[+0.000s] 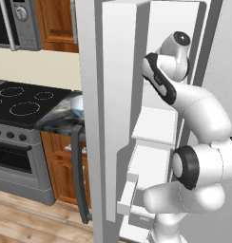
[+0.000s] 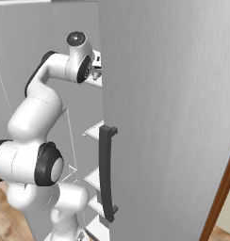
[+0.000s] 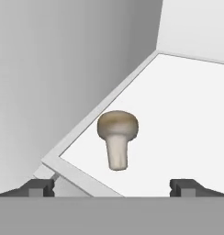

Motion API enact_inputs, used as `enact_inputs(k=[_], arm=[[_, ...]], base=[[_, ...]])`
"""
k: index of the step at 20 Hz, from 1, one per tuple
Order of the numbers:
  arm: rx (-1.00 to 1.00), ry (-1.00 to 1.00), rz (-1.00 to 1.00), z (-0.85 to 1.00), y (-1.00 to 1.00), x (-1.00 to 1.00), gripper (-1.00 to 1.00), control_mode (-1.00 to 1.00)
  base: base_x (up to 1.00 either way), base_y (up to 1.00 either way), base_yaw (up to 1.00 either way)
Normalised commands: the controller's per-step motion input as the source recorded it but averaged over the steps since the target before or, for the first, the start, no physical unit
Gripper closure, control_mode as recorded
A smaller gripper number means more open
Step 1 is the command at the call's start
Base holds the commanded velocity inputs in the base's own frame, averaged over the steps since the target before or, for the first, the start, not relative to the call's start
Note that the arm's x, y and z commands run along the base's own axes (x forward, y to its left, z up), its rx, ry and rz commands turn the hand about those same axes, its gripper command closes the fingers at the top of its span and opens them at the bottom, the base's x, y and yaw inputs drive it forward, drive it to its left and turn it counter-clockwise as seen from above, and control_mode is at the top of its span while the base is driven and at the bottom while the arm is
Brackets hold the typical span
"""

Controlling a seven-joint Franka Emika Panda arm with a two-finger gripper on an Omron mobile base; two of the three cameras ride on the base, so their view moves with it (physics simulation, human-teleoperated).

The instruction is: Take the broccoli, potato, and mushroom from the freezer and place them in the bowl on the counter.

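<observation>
The mushroom (image 3: 117,137), tan cap with a pale stem, lies on a white shelf (image 3: 187,114) inside the freezer (image 1: 156,126). My gripper (image 3: 112,186) is open, just short of the mushroom, which sits between the lines of the two fingertips (image 3: 39,187) without touching them. The arm reaches into the freezer's upper part. The white bowl (image 1: 77,105) shows at the edge of the dark marbled counter (image 1: 56,122), left of the open freezer door. The broccoli and the potato are out of view.
The freezer's open door (image 1: 115,118) with its long dark handle (image 1: 79,175) stands between the arm and the counter. A black stovetop (image 1: 18,102) lies further left. A wide grey door (image 2: 173,117) with a dark handle (image 2: 106,174) rises on the right.
</observation>
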Motion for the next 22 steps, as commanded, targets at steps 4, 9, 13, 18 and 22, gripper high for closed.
enact_inputs(k=[4, 9, 13, 18, 22], arm=[[0.0, 0.0, 0.0, -0.35, -0.06, 0.23, -1.0, -1.0], [0.0, 0.0, 0.0, -0.18, 0.0, 0.5, -1.0, -1.0], [0.0, 0.0, 0.0, -0.02, 0.03, 0.69, -1.0, -1.0], [0.0, 0.0, 0.0, -0.21, 0.0, 0.41, 1.0, -1.0], [0.0, 0.0, 0.0, -0.2, 0.0, 0.0, 1.0, -1.0]], base=[[0.0, 0.0, 0.0], [0.0, 0.0, 0.0], [0.0, 0.0, 0.0], [0.0, 0.0, 0.0], [0.0, 0.0, 0.0]])
